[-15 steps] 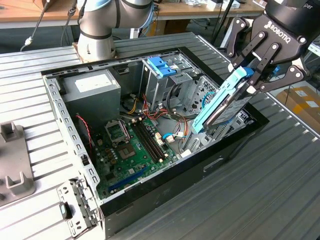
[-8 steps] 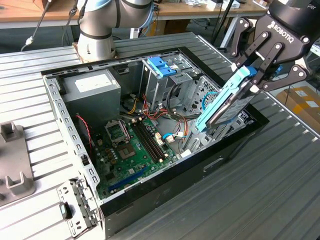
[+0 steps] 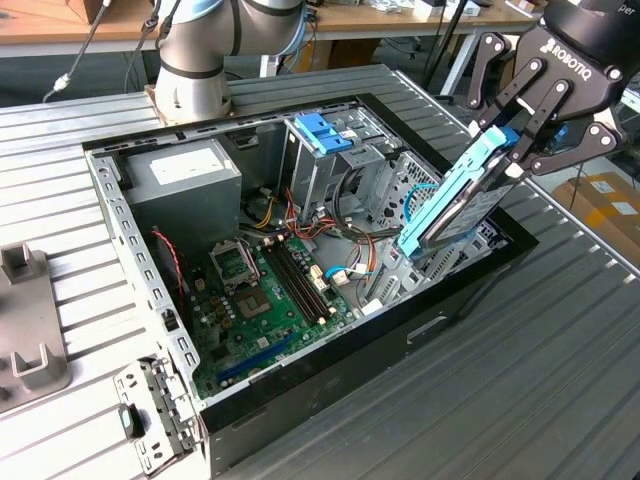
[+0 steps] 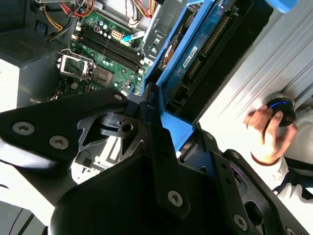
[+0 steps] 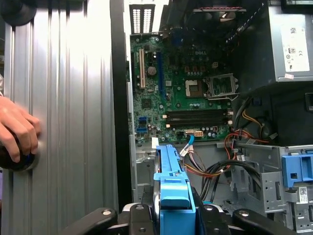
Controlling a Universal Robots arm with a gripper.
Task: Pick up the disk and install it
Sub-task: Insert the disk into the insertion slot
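Observation:
The disk [image 3: 462, 203], a grey drive in light-blue carrier rails, hangs tilted above the exterior view's right side of the open computer case [image 3: 300, 260]. My gripper [image 3: 520, 140] is shut on its upper end. In the second wrist view the disk [image 4: 195, 54] runs away from my black fingers [image 4: 156, 137] with its circuit board side showing. In the first wrist view the blue rail of the disk [image 5: 171, 176] sits edge-on between the fingers, above the case's drive cage area.
Inside the case lie a green motherboard [image 3: 265, 300], a grey power supply [image 3: 185, 175], a metal drive cage with a blue bracket [image 3: 322, 135] and loose cables. A person's hand [image 5: 17, 129] rests on a black knob on the ribbed metal table [image 3: 560, 340].

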